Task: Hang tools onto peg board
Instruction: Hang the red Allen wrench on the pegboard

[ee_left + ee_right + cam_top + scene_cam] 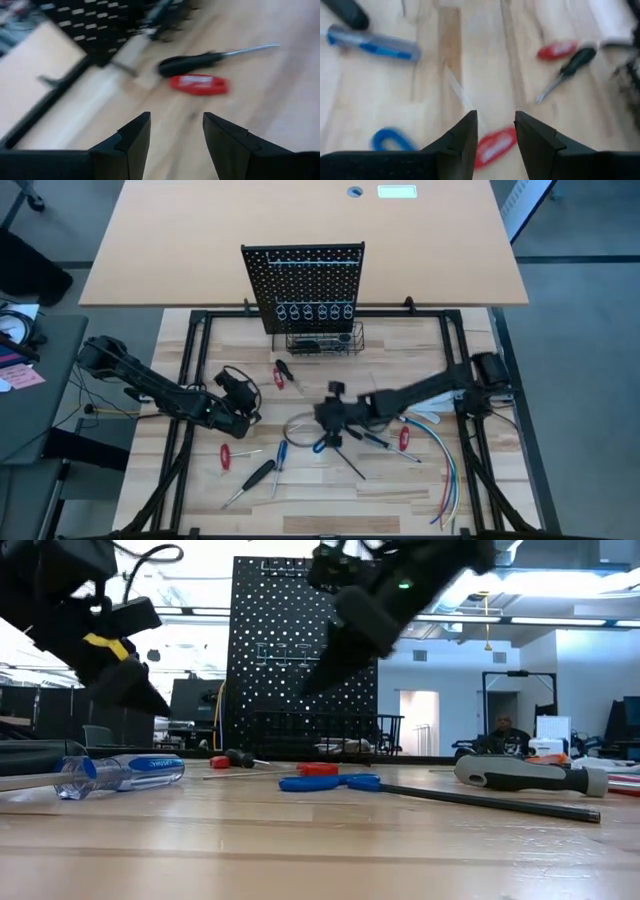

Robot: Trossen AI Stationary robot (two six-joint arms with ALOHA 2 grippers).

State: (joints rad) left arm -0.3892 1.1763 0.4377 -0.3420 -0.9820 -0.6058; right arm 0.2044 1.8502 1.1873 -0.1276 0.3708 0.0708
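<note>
While you read the table from its near edge to the far one, take these lines in order.

Near edge: you have a black-handled screwdriver and a blue-handled screwdriver lying loose on the wooden table, with a small red-handled tool just beside them.

Right side: a bundle of coloured wires curves along the table's right part.

Right gripper: it hangs above the table's middle with nothing between its fingers; your wrist view shows them standing a moderate way apart over a red handle, with a blue loop handle near.

Left gripper: it hovers at middle left, its fingers partly open and holding nothing.

Ahead of it: a red handle and a black-handled screwdriver lie side by side.

Far end: the peg board stands upright behind the tools, its ring holders in a row and its wire basket at the base with dark tools inside.
</note>
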